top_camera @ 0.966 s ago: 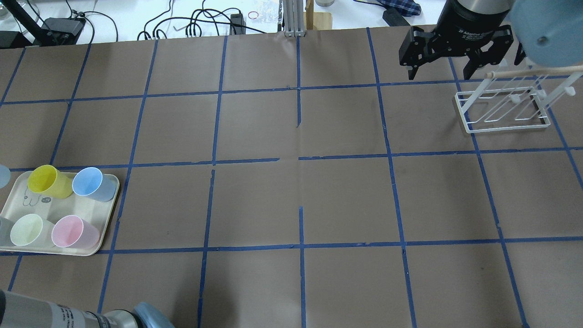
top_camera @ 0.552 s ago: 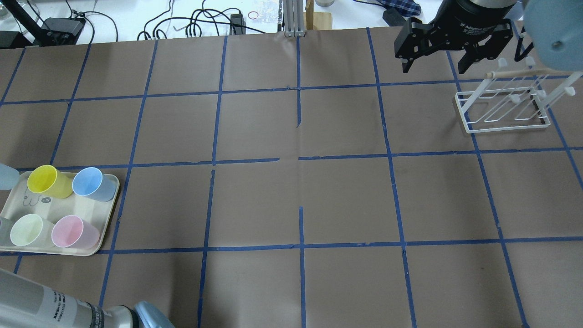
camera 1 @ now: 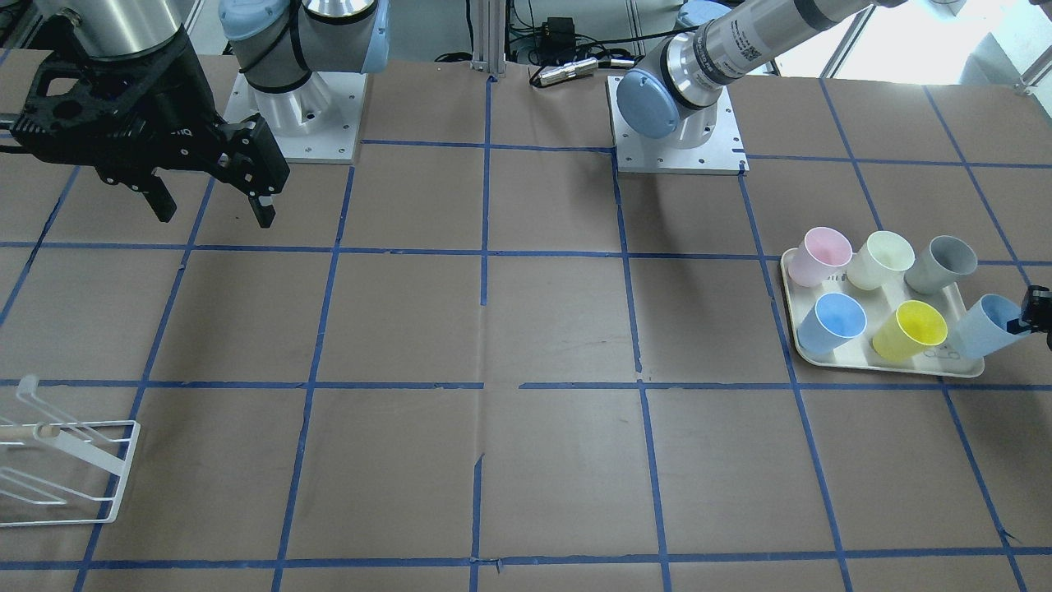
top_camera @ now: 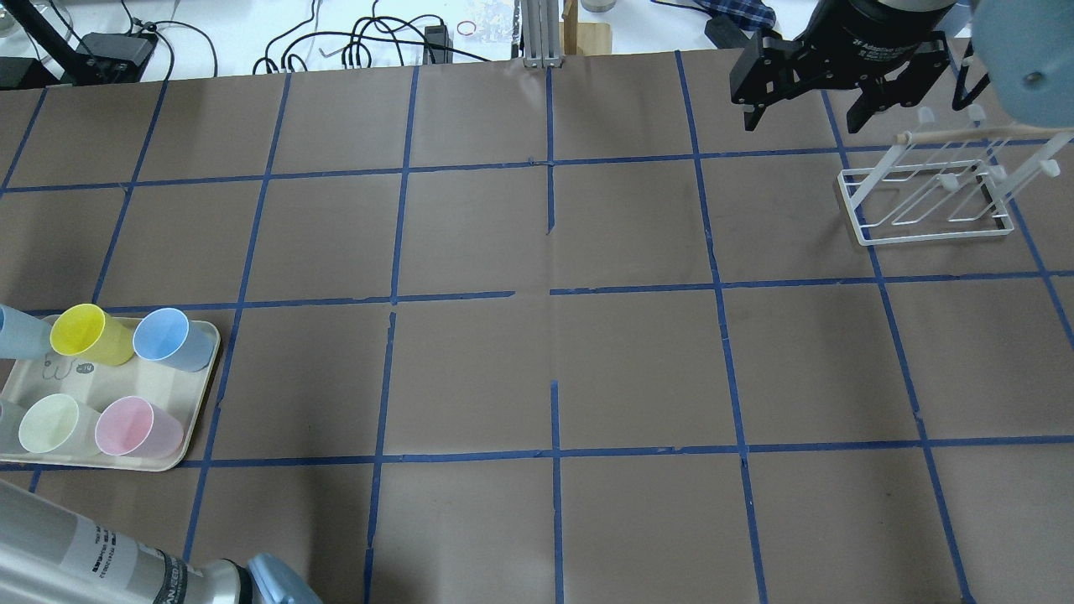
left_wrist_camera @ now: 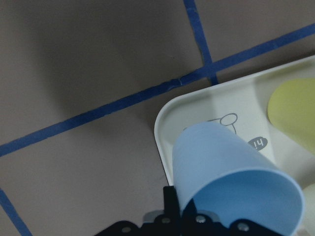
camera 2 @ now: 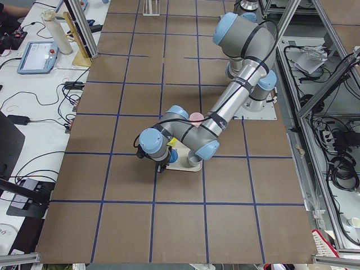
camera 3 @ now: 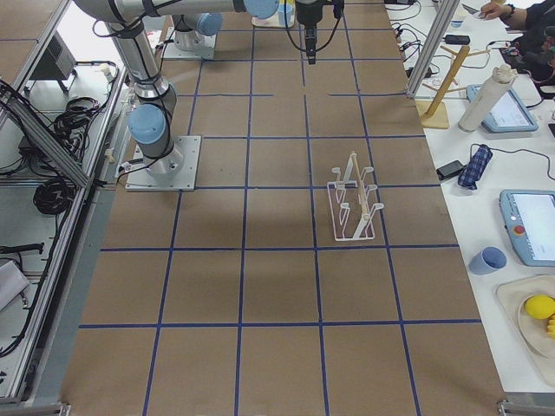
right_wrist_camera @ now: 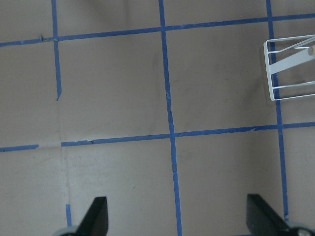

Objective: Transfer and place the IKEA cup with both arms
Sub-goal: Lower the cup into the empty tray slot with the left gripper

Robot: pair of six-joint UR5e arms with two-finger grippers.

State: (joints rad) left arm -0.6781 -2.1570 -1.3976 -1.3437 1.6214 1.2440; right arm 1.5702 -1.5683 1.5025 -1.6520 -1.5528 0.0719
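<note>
The pale sky-blue IKEA cup [camera 1: 982, 329] is tilted on its side at the end of the cream tray [camera 1: 888, 367], its mouth toward my left gripper [camera 1: 1035, 312], which is shut on its rim. The left wrist view shows the cup [left_wrist_camera: 231, 182] over the tray's corner [left_wrist_camera: 165, 123]. In the overhead view the cup [top_camera: 17, 331] is at the left edge. My right gripper [camera 1: 209, 210] is open and empty, high above the table near the rack; it also shows in the overhead view [top_camera: 803, 113] and the right wrist view [right_wrist_camera: 179, 219].
On the tray stand a deeper blue cup [camera 1: 832, 322], a yellow cup [camera 1: 908, 329], a pink cup [camera 1: 822, 255], a pale green cup [camera 1: 881, 259] and a grey cup [camera 1: 941, 263]. A white wire rack [top_camera: 931, 197] stands at the table's far right.
The pale blue cup has moved right into the overhead view, beside the yellow cup, and the left arm has come further in. The right gripper has shifted slightly toward the table's far edge.
</note>
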